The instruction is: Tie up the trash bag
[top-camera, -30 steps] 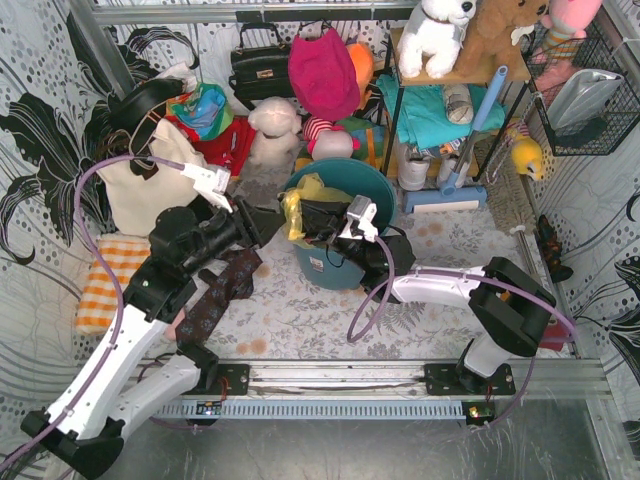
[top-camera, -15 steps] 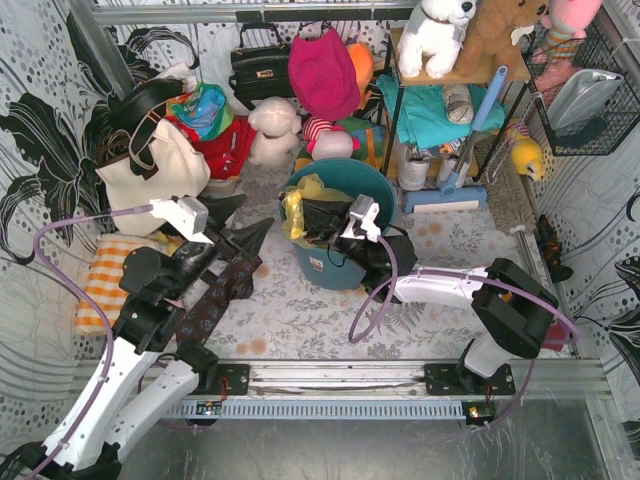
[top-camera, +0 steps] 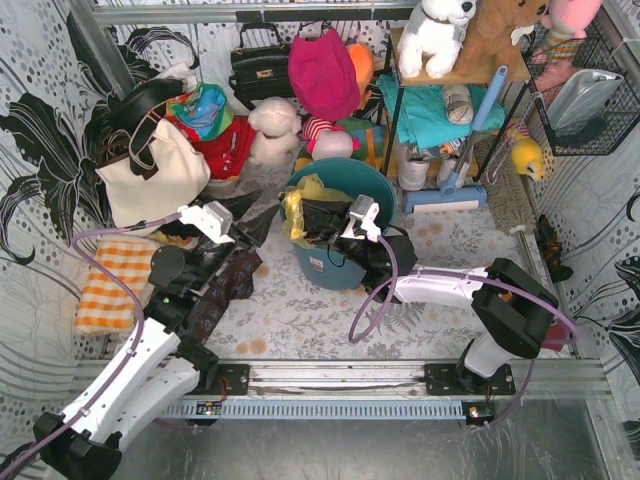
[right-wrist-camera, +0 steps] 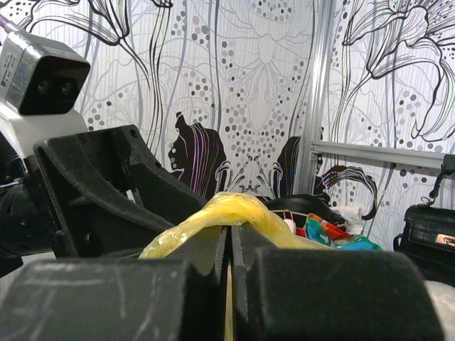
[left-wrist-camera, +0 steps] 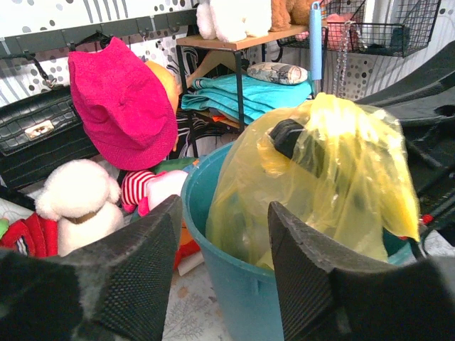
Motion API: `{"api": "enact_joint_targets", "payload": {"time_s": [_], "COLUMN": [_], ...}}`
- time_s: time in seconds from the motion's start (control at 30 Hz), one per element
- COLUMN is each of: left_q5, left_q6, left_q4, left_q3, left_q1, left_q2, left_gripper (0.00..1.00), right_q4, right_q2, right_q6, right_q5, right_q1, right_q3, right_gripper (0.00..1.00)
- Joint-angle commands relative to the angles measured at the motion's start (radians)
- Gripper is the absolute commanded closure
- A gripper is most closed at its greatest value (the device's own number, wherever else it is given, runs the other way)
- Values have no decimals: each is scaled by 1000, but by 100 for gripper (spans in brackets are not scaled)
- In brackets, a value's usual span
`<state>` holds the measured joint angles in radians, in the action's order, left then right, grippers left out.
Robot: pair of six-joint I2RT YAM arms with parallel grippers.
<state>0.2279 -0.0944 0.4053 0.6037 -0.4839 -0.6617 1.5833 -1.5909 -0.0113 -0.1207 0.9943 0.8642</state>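
1. Table (top-camera: 300,320): floral cover is lying open on the near side of the teal bin (top-camera: 365,172) and to its right. That is the free room for the arms.
2. Shelf rack (top-camera: 392,120) is standing behind-right of the bin. The plush toys (top-camera: 272,125) are crowding the far side, close to the rim.
3. Cream tote (top-camera: 150,185) is leaning well left of the bin, behind the left arm.
4. Bin (left-wrist-camera: 227,284) is standing upright, mouth up.
5. Trash bag (top-camera: 300,205) is sitting inside the bin, bunched at the left part of the mouth. In the left wrist view the bag (left-wrist-camera: 341,185) is rising above the rim, long axis roughly vertical, top pointing up.
6. Left gripper (top-camera: 255,222) is hovering just left of the bin, aiming at it. Its fingers (left-wrist-camera: 142,270) are spread wide, nothing between them.
7. Right gripper (top-camera: 305,218) is reaching over the bin from the right. Its fingers (right-wrist-camera: 178,284) are clamping together on a yellow fold of the bag (right-wrist-camera: 227,209), which is arching over the tips.
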Motion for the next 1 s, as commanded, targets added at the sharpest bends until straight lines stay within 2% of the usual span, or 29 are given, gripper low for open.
{"api": "enact_joint_targets", "payload": {"time_s": [0.0, 0.23, 0.43, 0.6, 0.8, 0.97], "left_q5": [13, 123, 172, 168, 152, 170], "left_q6": [-28, -33, -33, -34, -44, -45], "left_q4": [210, 222, 206, 191, 152, 153], "left_q3": [-4, 9, 5, 9, 34, 48], "left_q1": [-1, -1, -1, 0, -1, 1], "left_q2": [-13, -25, -28, -46, -74, -90], "left_gripper": [49, 59, 60, 63, 72, 72], "right_q4": [101, 101, 100, 101, 101, 101], "right_q2": [30, 29, 29, 31, 34, 33], "right_q6": [22, 21, 23, 25, 29, 33], "right_q5": [-23, -26, -29, -34, -36, -41], "right_q1": [3, 3, 4, 3, 4, 4], "right_q3": [23, 24, 26, 25, 21, 21], "right_gripper": [100, 100, 100, 100, 100, 100]}}
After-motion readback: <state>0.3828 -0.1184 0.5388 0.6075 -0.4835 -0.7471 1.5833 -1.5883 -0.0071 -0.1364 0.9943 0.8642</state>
